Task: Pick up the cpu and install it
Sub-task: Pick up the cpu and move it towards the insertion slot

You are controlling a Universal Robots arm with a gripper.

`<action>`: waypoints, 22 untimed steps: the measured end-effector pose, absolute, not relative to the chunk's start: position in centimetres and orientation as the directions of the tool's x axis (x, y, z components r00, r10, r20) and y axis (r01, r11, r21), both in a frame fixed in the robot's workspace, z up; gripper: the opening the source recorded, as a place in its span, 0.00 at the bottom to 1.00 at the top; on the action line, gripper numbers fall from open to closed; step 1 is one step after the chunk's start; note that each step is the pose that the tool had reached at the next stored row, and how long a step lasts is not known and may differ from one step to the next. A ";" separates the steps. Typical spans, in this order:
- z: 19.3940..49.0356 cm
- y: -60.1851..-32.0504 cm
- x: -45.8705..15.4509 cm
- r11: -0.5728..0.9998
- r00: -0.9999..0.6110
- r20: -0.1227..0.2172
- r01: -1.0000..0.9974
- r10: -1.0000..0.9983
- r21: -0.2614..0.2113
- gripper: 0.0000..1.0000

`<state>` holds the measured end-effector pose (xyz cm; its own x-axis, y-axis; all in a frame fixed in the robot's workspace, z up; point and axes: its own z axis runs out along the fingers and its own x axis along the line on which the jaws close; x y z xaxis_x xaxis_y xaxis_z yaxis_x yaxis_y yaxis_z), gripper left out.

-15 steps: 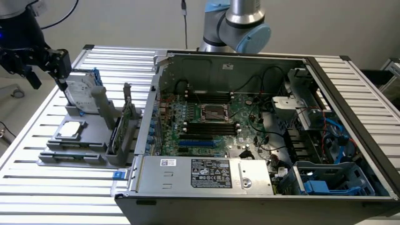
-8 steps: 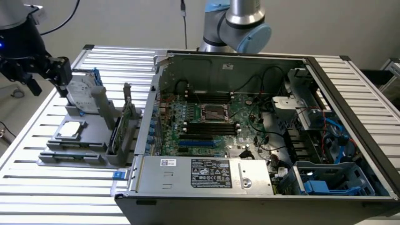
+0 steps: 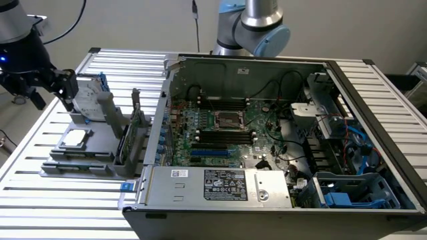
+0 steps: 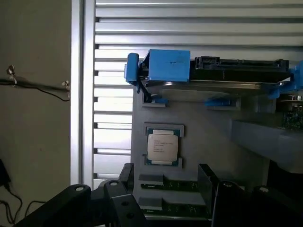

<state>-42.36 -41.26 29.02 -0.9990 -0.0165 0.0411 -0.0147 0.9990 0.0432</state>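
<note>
Here, poised over the small flat square silvery-topped cpu (image 4: 162, 147) in its grey plastic holder (image 4: 208, 142), black gripper (image 4: 165, 176) wide open, empty; best squared to chip edges.

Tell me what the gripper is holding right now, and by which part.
Nothing. The gripper stands open and empty; the cpu lies untouched in its grey holder, clear of the fingers.
</note>
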 end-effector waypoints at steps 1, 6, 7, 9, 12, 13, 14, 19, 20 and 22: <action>28.8 -41.4 -42.4 0.999 -0.999 0.041 -0.016 -0.018 0.043 0.65; 27.9 -41.7 -42.4 0.999 -0.999 0.041 -0.021 -0.023 0.043 0.65; 27.7 -41.7 -42.4 0.999 -0.999 0.041 -0.021 -0.023 0.043 0.65; 27.4 -41.7 -42.4 0.999 -0.999 0.041 -0.022 -0.024 0.043 0.65; 26.8 -41.7 -42.4 0.999 -0.999 0.041 -0.022 -0.024 0.043 0.65; 26.7 -41.7 -42.4 0.999 -0.999 0.041 -0.022 -0.024 0.043 0.65; 26.5 -41.7 -42.4 0.999 -0.999 0.041 -0.023 -0.024 0.043 0.65; 25.6 -41.7 -42.4 0.999 -0.999 0.041 -0.026 -0.028 0.043 0.65; 25.4 -41.7 -42.4 0.999 -0.999 0.041 -0.027 -0.028 0.043 0.65; 25.0 -41.6 -42.4 0.999 -0.999 0.041 -0.028 -0.030 0.043 0.65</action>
<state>-42.39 -41.64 25.01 -0.9987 -0.0298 0.0409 -0.0280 0.9987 0.0433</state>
